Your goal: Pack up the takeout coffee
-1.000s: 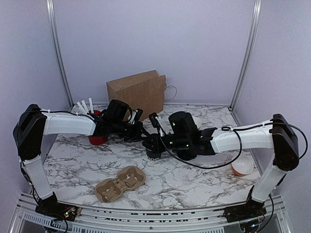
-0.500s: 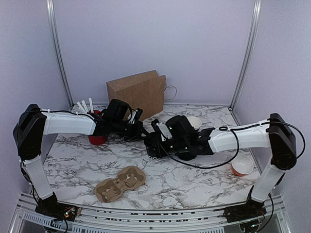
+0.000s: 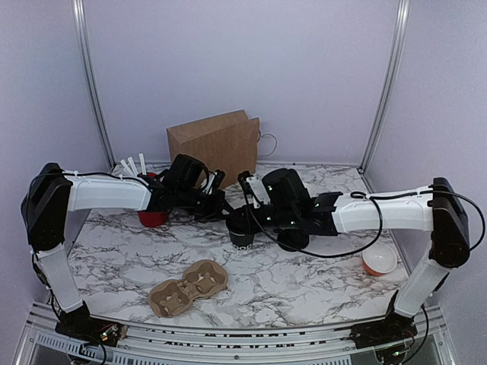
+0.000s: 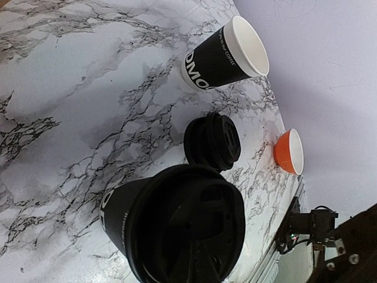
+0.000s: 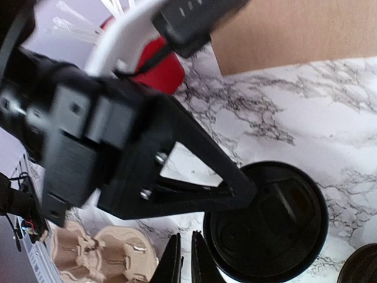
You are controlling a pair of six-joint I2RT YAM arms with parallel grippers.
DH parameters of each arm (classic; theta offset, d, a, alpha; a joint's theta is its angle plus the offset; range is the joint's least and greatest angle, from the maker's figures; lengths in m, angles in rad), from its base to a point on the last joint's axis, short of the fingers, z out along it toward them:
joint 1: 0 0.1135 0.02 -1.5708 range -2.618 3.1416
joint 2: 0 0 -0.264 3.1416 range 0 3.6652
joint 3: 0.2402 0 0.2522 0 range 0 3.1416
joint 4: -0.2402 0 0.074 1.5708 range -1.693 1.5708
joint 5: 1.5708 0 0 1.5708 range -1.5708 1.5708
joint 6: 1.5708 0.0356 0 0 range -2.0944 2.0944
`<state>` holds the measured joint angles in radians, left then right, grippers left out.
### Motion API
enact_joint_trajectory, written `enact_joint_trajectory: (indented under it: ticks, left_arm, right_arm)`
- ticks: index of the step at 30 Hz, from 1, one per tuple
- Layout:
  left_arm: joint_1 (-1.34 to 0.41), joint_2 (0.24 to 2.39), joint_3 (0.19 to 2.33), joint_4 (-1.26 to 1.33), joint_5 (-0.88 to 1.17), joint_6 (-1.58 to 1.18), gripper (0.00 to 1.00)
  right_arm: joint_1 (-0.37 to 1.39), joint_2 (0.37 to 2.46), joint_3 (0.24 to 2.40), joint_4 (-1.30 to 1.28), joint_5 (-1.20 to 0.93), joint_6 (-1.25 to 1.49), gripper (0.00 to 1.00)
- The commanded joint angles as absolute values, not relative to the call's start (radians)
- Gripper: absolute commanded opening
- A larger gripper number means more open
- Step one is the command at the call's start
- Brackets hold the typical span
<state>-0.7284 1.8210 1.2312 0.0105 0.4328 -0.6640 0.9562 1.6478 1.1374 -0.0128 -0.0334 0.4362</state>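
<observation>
The takeout coffee (image 3: 242,234), a black paper cup with white print and a black lid, stands upright mid-table. It fills the bottom of the left wrist view (image 4: 126,215), and its lid (image 5: 271,219) shows in the right wrist view. My left gripper (image 3: 225,207) is shut, and its joined tips (image 5: 242,190) rest on the lid's rim. They show dark against the lid in its own view (image 4: 200,250). My right gripper (image 5: 187,236) is shut on nothing and hangs just beside the cup (image 3: 245,204).
A cardboard cup carrier (image 3: 189,287) lies near the front. A brown paper bag (image 3: 217,144) stands at the back, with a red cup of white sticks (image 3: 152,211) to its left. An open black cup (image 4: 227,56), a loose lid (image 4: 212,141) and an orange bowl (image 3: 378,260) sit on the right.
My right wrist dipped toward the cup, then lifted and drew back a little, so more of the cup shows. The left arm and the cup have stayed put.
</observation>
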Motion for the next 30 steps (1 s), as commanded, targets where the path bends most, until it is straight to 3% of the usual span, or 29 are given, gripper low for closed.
enact_joint_trajectory:
  ticks: [1, 18, 30]
  left_arm:
    - [-0.735, 1.853, 1.250, -0.057, 0.414, -0.644, 0.00]
    - [-0.747, 1.848, 1.270, -0.067, 0.413, -0.642, 0.00]
    - [-0.750, 1.846, 1.289, -0.087, 0.405, -0.635, 0.00]
  right_arm:
    - [0.960, 1.705, 1.105, -0.036, -0.035, 0.442, 0.08]
    - [0.950, 1.588, 1.176, -0.076, -0.014, 0.442, 0.10]
    - [0.734, 1.682, 0.933, 0.260, -0.435, 0.731, 0.10]
